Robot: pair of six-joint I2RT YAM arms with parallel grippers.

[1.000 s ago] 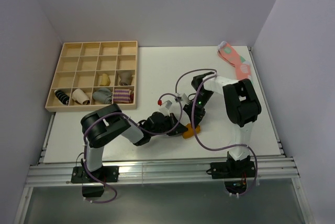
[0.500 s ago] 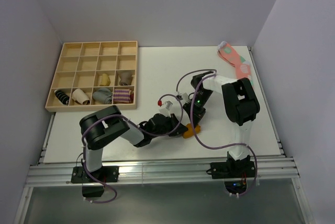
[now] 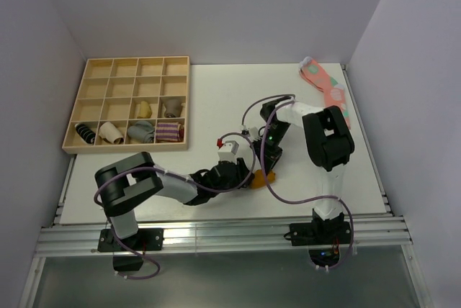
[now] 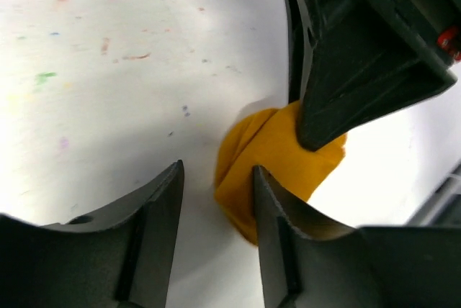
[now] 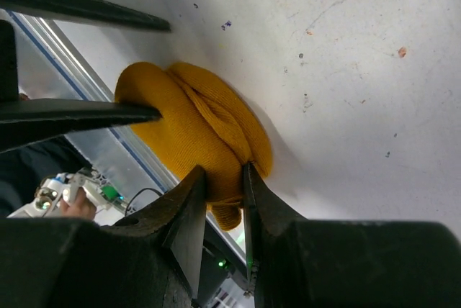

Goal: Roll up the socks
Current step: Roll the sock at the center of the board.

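Observation:
The mustard-orange sock [image 3: 260, 178] lies bunched in a folded lump near the table's front edge. My right gripper [image 5: 223, 182] is shut on one fold of the sock [image 5: 191, 117], coming down on it from above. My left gripper [image 4: 216, 182] is open and low over the table just left of the sock [image 4: 277, 153]. Its right finger [image 4: 277, 211] touches the lump's side, and bare table shows between its jaws. In the top view the left gripper [image 3: 243, 176] and the right gripper [image 3: 269, 170] meet at the sock.
A wooden compartment tray [image 3: 79, 110] at the back left holds several rolled sock bundles in its front rows. A pink sock with pale spots [image 3: 328, 86] lies at the back right corner. The metal rail of the table's front edge [image 3: 216, 232] runs close in front of the sock.
My left gripper has opened, and the left arm's elbow has swung left. My right gripper has closed tighter on the sock's fold.

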